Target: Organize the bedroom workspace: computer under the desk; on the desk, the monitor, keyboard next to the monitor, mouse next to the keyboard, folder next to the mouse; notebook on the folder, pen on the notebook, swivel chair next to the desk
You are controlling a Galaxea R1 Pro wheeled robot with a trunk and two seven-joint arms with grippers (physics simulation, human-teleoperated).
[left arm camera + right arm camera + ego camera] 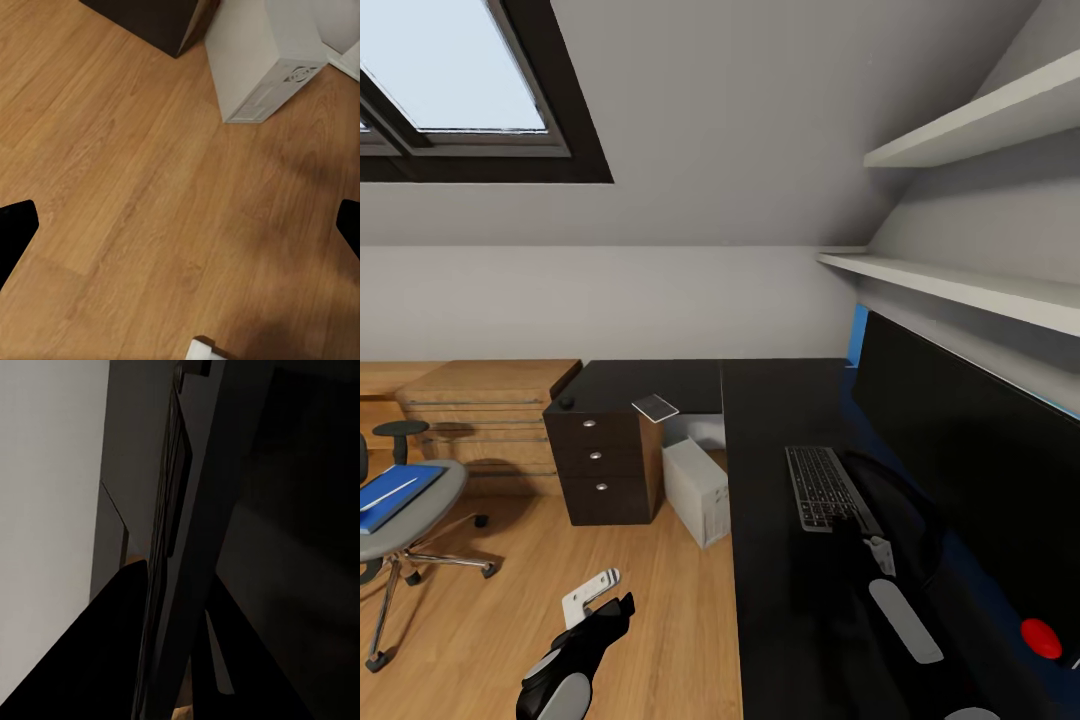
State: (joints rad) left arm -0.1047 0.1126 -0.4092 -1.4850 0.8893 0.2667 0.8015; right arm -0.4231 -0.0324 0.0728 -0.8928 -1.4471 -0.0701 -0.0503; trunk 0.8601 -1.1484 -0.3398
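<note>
Swivel chair stands at far left, blue folder on its seat, open wood floor beside it. Left pincer hangs spread above the floor. Computer sits on the floor; keyboard beside monitor. Right pincer's state: cannot tell.

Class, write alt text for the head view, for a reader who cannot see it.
A black L-shaped desk under a sloped ceiling holds a keyboard in front of a wide dark monitor. A white computer stands on the wood floor beside a drawer unit, and a swivel chair at left carries a blue folder.
</note>
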